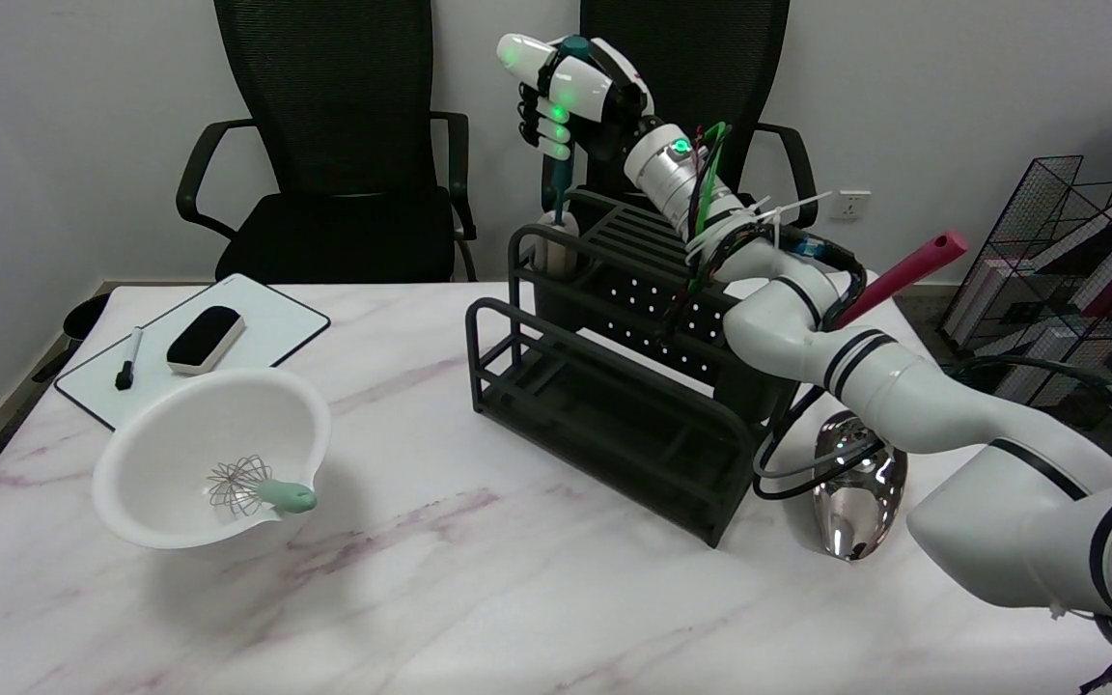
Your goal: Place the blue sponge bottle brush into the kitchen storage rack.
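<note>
two black chairs (344, 145), one rack (614, 386), one white bowl (180, 483), one whisk (257, 487), one whiteboard (266, 323), one eraser (205, 339), one marker (128, 358)

Walls: plain white, w/ a wall socket (849, 204) at upper right of frame.
Floor: grey strip showed at far left edge, beside the table.
Table (440, 598): white marble-look top w/ faint purple veins, filled lower 2/3 of frame.
Chairs: two black mesh-back office chairs behind the table's far edge; left chair (329, 154) at upper centre-left w/ armrests, right chair (701, 87) at upper centre, partly hidden.
Wire shelf (1068, 241): black mesh rack at right edge, books stacked in it.
Light: even, soft indoor light; gentle shadows on the tabletop.
Bin (85, 317): dark round bin at left edge, on the floor.
</note>
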Robot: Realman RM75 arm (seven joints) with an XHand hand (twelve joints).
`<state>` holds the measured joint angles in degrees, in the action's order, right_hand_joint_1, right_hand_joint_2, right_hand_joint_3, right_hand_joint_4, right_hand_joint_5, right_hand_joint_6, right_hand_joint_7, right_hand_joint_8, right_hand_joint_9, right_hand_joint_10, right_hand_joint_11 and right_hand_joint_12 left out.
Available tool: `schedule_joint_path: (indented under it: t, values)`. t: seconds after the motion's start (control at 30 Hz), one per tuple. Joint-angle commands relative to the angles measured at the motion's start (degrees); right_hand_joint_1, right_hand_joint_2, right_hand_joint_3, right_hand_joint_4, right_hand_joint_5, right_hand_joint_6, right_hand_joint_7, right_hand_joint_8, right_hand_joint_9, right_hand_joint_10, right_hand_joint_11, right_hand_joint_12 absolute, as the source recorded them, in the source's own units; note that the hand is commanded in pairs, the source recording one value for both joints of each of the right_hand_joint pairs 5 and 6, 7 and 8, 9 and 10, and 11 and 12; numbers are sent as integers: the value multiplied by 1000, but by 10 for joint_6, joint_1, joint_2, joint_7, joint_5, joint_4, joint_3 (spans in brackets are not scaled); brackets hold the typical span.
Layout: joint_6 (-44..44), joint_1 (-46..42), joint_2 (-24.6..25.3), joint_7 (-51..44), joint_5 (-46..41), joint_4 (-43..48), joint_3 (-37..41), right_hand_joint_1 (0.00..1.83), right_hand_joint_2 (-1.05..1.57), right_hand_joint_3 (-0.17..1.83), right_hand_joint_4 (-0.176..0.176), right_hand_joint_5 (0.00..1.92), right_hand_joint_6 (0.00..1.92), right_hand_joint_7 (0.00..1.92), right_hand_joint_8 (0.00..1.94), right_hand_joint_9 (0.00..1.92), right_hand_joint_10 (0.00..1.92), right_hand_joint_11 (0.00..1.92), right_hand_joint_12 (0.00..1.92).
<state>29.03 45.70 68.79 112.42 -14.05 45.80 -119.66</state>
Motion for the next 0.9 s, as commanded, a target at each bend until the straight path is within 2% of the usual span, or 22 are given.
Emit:
schedule_joint_path:
  t: [0.03,0.9]
  values:
    - [4,2,-6,-3,2,-13,10,968,1571,409,0,1920,1920,1920,1920,1920,1920,1920,1920]
    - [4,-3,-1,1,-2,-32,5,954,1571,406,0,1920,1920,1920,1920,1920,1920,1885,1885]
